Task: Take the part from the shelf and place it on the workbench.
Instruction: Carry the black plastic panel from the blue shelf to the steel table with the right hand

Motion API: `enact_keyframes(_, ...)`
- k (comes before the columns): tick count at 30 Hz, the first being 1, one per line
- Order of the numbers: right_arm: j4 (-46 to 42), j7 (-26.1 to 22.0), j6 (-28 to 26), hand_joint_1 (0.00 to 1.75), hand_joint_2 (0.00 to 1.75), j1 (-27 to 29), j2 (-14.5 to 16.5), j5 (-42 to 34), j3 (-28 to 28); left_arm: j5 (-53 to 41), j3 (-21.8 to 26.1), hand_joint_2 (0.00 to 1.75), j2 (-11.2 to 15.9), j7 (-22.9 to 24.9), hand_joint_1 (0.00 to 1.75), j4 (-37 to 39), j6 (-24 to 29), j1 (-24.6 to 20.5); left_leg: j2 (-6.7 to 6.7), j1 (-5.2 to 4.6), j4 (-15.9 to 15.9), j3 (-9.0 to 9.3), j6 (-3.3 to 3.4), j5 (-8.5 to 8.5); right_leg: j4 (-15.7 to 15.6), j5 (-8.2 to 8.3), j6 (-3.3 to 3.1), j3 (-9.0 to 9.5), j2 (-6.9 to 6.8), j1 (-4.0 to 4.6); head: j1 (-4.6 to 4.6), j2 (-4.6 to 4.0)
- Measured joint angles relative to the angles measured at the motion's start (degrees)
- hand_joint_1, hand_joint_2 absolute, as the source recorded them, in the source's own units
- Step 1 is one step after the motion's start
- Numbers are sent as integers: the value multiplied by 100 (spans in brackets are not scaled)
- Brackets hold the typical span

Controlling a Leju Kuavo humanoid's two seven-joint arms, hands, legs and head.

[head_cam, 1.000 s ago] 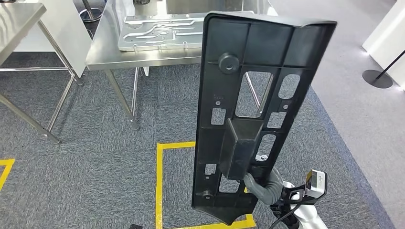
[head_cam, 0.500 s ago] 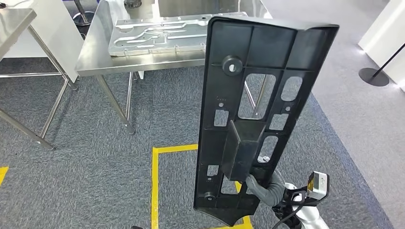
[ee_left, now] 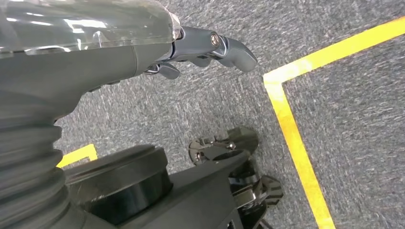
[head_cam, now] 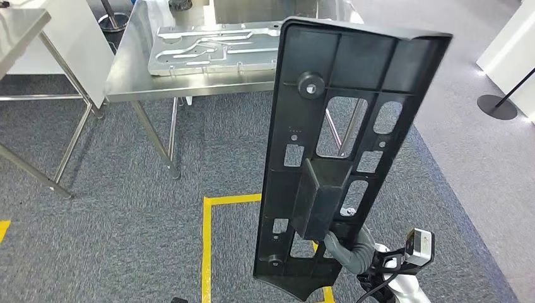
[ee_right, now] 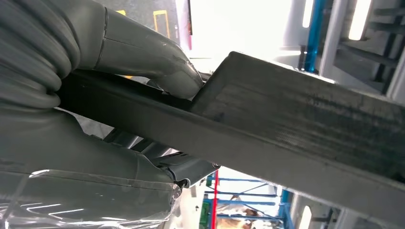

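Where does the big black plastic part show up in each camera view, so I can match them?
Head view: the black part stands upright, centre-right, gripped near its bottom.
Right wrist view: the black part crosses the picture as a dark bar, gripped by the right hand.
Left wrist view: not in it.
Shared landmark: yellow floor tape, also in the left wrist view.

A machined metal plate [head_cam: 211, 47] lies flat; yellow floor tape [head_cam: 208, 246] crosses grey carpet [head_cam: 126, 214].
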Motion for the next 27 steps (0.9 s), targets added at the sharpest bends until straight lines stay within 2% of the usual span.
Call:
enact_keyframes(2, 3, -11, -3, 175, 175, 11, 3, 2, 0, -1, 0, 175, 1, 5, 0, 0, -2, -3, 6, -11, -7, 4, -68, -27, -112, -25, -54, 37, 7, 36, 0, 0)
enact_keyframes(4, 1, -16, -5, 175, 175, 26, 3, 3, 0, -1, 0, 175, 3, 9, 0, 0, -2, -9, 14, -4, 11, 20, -138, -75, -133, -34, -123, 62, 25, 24, 1, 0)
enact_keyframes(5, -1, -18, -5, 175, 175, 28, 0, 3, 0, -1, 0, 175, 4, 11, 0, 0, -2, -13, 16, 1, 125, -14, -169, -149, -152, -40, -161, 89, 24, 15, 0, 0)
enact_keyframes(6, -2, -19, -5, 175, 175, 31, -5, 4, 0, -1, 0, 175, 5, 13, 0, 0, -4, -17, 15, 5, 356, -114, -195, -276, -170, -48, -195, 117, 19, 7, 0, 0)
enact_keyframes(8, -2, -20, -4, 175, 175, 35, -15, 4, 0, 1, 0, 175, 6, 13, 0, 0, -11, -8, 15, 15, 1134, -518, -226, -608, -177, -76, -245, 148, 10, 21, -1, 0)
enact_keyframes(9, -2, -20, -4, 175, 175, 40, -16, 5, 0, 1, 0, 175, 7, 13, 0, 0, -15, 0, 15, 16, 1493, -730, -233, -714, -175, -90, -255, 160, 12, 29, -1, 0)
enact_keyframes(10, -2, -20, -3, 175, 175, 47, -16, 5, 0, 2, 1, 175, 9, 13, 0, 0, -16, 10, 15, 16, 1693, -873, -234, -718, -174, -107, -259, 176, 18, 36, -1, 0)
enact_keyframes(11, -2, -20, -2, 175, 175, 51, -16, 6, 0, 3, 1, 175, 12, 13, 0, 0, -15, 16, 14, 16, 1657, -901, -225, -598, -172, -127, -256, 201, 25, 40, -1, 0)
enact_keyframes(12, -2, -20, -1, 175, 175, 56, -16, 7, 0, 3, 2, 175, 15, 12, 0, 0, -15, 19, 14, 15, 1395, -817, -207, -378, -171, -151, -248, 238, 33, 43, -1, 0)
enact_keyframes(13, -2, -20, -1, 175, 175, 58, -16, 7, 0, 3, 2, 175, 16, 10, 0, 0, -15, 19, 13, 14, 982, -655, -179, -119, -170, -180, -235, 278, 39, 45, -1, 0)
enact_keyframes(14, -2, -20, 0, 175, 175, 58, -16, 7, 0, 2, 2, 175, 17, 9, 0, 0, -15, 17, 8, 3, 586, -489, -148, 66, -163, -211, -215, 310, 43, 57, -1, 0)
enact_keyframes(15, -2, -20, 0, 175, 175, 58, -16, 9, 0, 2, 1, 175, 18, 7, 0, 0, -15, 13, 4, -7, 293, -364, -119, 178, -158, -233, -189, 326, 47, 65, -1, 0)
enact_keyframes(16, -2, -20, -1, 175, 175, 58, -16, 11, 0, 2, 1, 175, 19, 5, 0, 0, -15, 13, 0, -19, 137, -300, -92, 206, -155, -250, -160, 328, 51, 71, -1, 0)
enact_keyframes(20, -9, -20, 0, 175, 175, 59, -8, 16, 0, 2, 1, 175, 24, 3, 0, 0, -15, 18, -4, -12, 37, -242, 32, 179, -89, -336, -32, 319, 49, 52, -1, 0)
enact_keyframes(22, -15, -20, 0, 175, 175, 61, -3, 15, 0, 2, 0, 175, 24, 2, 0, 0, -16, 8, -1, 8, -3, -193, 86, 175, 403, -587, 18, 85, 43, 30, 0, 0)
enact_keyframes(24, -15, -20, -1, 175, 175, 77, -1, 16, 0, 2, 1, 175, 24, 3, 0, 0, -16, 5, 2, 1, -2, -169, 112, 145, 1201, -884, 54, -366, 41, 16, 0, 0)
enact_keyframes(25, -15, -20, -1, 175, 175, 88, 0, 16, 0, 2, 1, 175, 25, 3, 0, 0, -16, 8, 0, -3, 1, -152, 116, 126, 1455, -911, 65, -537, 41, 11, 0, 0)
enact_keyframes(26, -15, -20, -1, 175, 175, 96, 1, 17, 0, 2, 1, 175, 26, 4, 0, 0, -16, 11, -2, -5, 4, -127, 113, 104, 1498, -820, 67, -608, 41, 10, 0, 0)
enact_keyframes(27, -15, -20, 0, 175, 175, 100, 1, 18, 0, 2, 1, 175, 26, 4, 0, 0, -16, 12, -5, -5, 8, -90, 106, 77, 1293, -615, 60, -552, 40, 10, 0, 0)
